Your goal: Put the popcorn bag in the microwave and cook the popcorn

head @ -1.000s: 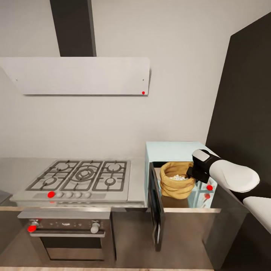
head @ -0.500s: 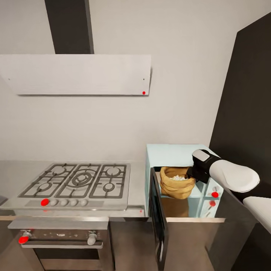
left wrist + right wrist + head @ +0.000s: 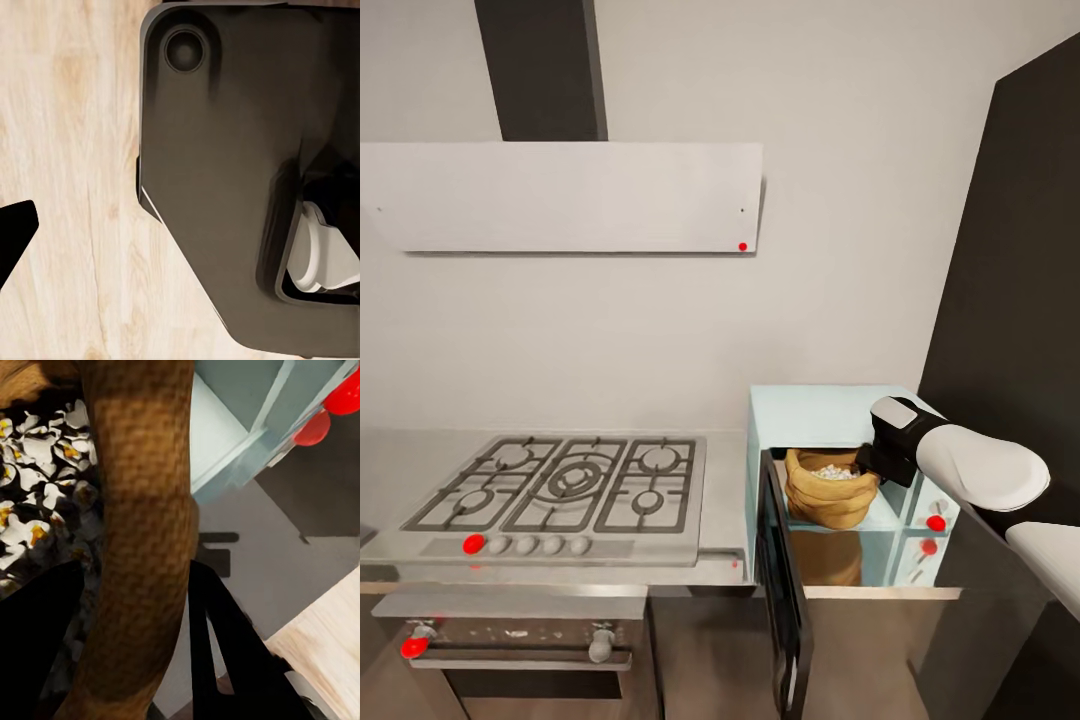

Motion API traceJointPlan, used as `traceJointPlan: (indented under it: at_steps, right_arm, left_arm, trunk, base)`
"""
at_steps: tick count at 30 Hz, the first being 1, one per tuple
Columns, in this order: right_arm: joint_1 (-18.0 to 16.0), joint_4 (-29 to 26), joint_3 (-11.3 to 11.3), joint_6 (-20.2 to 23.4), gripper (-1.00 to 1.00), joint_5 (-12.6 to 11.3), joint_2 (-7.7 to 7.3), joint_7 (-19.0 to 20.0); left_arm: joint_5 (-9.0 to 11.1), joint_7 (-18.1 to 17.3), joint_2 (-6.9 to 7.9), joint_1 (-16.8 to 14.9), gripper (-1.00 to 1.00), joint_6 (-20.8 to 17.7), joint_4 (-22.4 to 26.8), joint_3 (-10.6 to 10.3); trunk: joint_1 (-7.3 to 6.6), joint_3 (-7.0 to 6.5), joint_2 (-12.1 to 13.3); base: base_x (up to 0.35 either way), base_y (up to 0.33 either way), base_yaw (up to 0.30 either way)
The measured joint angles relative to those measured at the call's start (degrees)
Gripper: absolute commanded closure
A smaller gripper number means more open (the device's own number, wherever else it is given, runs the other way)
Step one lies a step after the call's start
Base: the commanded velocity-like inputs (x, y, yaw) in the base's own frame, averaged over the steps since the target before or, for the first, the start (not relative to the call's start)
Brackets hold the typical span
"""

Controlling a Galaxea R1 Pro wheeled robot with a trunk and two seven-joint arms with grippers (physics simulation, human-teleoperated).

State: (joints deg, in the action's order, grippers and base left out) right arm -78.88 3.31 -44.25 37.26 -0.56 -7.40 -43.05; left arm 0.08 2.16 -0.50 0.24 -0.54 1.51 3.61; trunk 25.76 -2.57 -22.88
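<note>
R gripper (image 3: 150, 660) is clamped on the rolled rim of the popcorn bag (image 3: 830, 489): in the R wrist view one dark finger sits inside the sack over the kernels, the other (image 3: 225, 652) outside the cloth, w/ the thick tan rim pinched between them. Popcorn (image 3: 37, 480) inside looks popped, white w/ yellow centres, heaped below the rim.

Head view: the bag is held upright at the microwave's opening, still partly out in front of it, toward the L half of the cavity. Gripper meets the bag's R rim edge at the cavity's R side, next to the control panel w/ two red knobs (image 3: 936, 523). Some free room betw. bag and the cavity's L wall; little above the rim to the cavity roof. Microwave door (image 3: 780, 590) is swung wide open, hanging out past the countertop (image 3: 725, 470) front edge, so the opening is unblocked from the front.

R arm reaches in from the R, white forearm crossing in front of the dark tall cabinet (image 3: 1010, 300); that cabinet is just beside the microwave's R side, tight there.

L of the microwave: gas hob (image 3: 570, 490) set in the worktop, well apart from the bag; extractor hood (image 3: 560, 195) above on the white wall.

L gripper: L wrist view gives one black finger tip (image 3: 13, 232) over a light wood floor (image 3: 75, 150), beside the robot's dark base (image 3: 225, 187); can't tell if open or closed.
</note>
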Motion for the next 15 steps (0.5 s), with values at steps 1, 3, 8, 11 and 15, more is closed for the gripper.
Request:
traceJointPlan:
  at_steps: [1, 3, 8, 11, 15]
  right_arm:
    - [0.0, 0.0, 0.0, 0.0, 1.00, 0.0, 0.00, 0.0]
    - [0.0, 0.0, 0.0, 0.0, 1.00, 0.0, 0.01, 0.0]
    - [0.0, 0.0, 0.0, 0.0, 1.00, 0.0, 0.02, 0.0]
    - [0.0, 0.0, 0.0, 0.0, 1.00, 0.0, 0.02, 0.0]
    - [0.0, 0.0, 0.0, 0.0, 1.00, 0.0, -0.02, 0.0]
  left_arm:
    - [0.0, 0.0, 0.00, 0.0, -1.00, 0.0, 0.0, 0.0]
    - [0.0, 0.0, 0.02, 0.0, -1.00, 0.0, 0.0, 0.0]
    - [0.0, 0.0, 0.00, 0.0, -1.00, 0.0, 0.0, 0.0]
    - [0.0, 0.0, 0.00, 0.0, -1.00, 0.0, 0.0, 0.0]
    - [0.0, 0.0, 0.00, 0.0, -1.00, 0.0, 0.0, 0.0]
  trunk:
    - [0.00, 0.00, 0.0]
    - [0.00, 0.00, 0.0]
    - [0.00, 0.00, 0.0]
    - [0.00, 0.00, 0.0]
    - [0.00, 0.00, 0.0]
  base:
    - [0.011, 0.000, 0.000]
    - [0.004, 0.000, 0.000]
    - [0.000, 0.000, 0.000]
    - [0.000, 0.000, 0.000]
    - [0.000, 0.000, 0.000]
